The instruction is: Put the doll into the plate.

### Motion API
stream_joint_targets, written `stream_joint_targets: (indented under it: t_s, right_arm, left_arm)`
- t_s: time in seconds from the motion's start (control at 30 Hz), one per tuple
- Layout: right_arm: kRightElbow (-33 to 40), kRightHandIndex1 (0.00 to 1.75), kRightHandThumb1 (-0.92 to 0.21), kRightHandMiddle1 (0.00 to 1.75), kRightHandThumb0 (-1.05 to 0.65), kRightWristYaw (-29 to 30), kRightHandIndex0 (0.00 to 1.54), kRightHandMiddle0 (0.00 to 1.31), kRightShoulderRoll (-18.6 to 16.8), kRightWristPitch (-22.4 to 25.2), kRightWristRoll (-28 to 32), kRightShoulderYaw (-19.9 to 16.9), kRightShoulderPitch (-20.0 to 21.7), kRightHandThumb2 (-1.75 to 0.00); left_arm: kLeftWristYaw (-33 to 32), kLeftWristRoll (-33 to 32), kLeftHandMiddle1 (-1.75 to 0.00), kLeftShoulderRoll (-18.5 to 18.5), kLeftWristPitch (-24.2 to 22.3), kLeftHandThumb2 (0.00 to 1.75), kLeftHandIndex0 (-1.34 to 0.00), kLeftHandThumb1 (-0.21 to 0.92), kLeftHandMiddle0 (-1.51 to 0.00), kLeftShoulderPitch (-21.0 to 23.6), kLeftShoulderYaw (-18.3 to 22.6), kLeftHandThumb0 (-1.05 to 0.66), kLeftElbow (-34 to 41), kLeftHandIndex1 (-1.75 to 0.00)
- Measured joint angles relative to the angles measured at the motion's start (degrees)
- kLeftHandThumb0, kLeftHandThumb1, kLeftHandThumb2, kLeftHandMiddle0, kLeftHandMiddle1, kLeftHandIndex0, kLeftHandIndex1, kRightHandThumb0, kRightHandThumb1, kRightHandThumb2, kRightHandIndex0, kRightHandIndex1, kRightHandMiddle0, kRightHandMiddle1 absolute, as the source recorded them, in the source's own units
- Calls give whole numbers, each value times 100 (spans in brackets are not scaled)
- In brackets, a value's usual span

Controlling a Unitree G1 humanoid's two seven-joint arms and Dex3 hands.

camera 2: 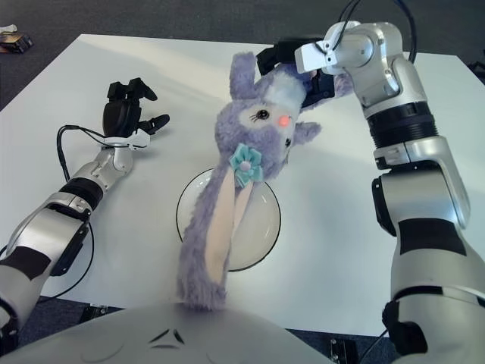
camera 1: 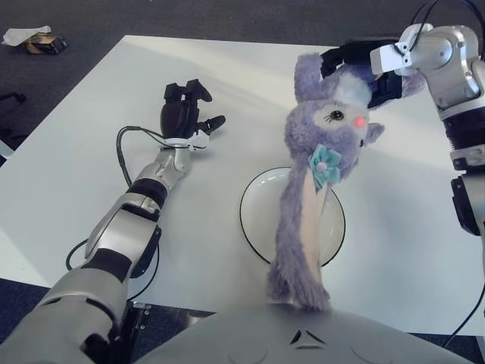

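Overhead, right hand [camera 2: 292, 64] grasping doll [camera 1: 322, 163] above plate [camera 1: 337, 220]; left hand [camera 1: 182, 114] released, well apart

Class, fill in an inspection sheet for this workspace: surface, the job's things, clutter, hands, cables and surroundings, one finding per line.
Surface: white table, bare around the work area.
Job's things: purple plush doll held in the air above the white plate; one long ear dangles across the plate toward the near table edge. The doll is not yet in the plate.
Clutter: nothing seen on the table.
Hands: right hand grips the doll's top; left hand open, idle, left of the plate.
Cables: black cable loops beside the left forearm; more by the right arm.
Surroundings: dark carpet; small items on the floor, far left.
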State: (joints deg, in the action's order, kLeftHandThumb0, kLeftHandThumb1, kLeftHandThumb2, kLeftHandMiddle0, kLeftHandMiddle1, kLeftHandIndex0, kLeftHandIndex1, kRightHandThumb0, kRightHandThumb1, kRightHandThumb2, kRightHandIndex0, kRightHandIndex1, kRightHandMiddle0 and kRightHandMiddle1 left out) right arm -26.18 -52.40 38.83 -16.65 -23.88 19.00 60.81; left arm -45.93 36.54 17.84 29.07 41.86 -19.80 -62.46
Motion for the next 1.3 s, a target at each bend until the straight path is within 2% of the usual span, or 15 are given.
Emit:
stream_joint_targets:
  t_s: [0.33, 0.47, 0.63, 1.07, 1.3]
  right_arm:
    - [948, 166, 5, 175, 0, -165, 91, 66, 10, 509, 102, -146, -445, -171]
    - [1528, 167, 4, 175, 0, -209, 90, 65, -7, 901, 101, -156, -798, -169]
    - [1813, 168, 3, 175, 0, -351, 89, 64, -24, 1274, 175, -157, -1008, -169]
    - [2144, 169, 4, 175, 0, -608, 88, 66, -60, 1412, 749, -180, -1294, -170]
    - [2885, 171, 5, 175, 0, -816, 88, 67, 12, 1789, 688, -138, -1469, -172]
  left_arm:
    - [3, 14, -132, -16, -111, 52, -19, 92, -8, 10, -100, -35, 48, -175]
    - [16, 17, -133, -18, -130, 52, -19, 92, -8, 14, -139, -35, 60, -175]
    - [55, 18, -132, -28, -183, 52, -19, 92, -7, 16, -163, -35, 77, -175]
    - [84, 17, -132, -36, -185, 52, -19, 92, -9, 15, -190, -35, 109, -175]
    - [81, 18, -133, -35, -181, 52, -19, 92, -10, 14, -204, -35, 115, -175]
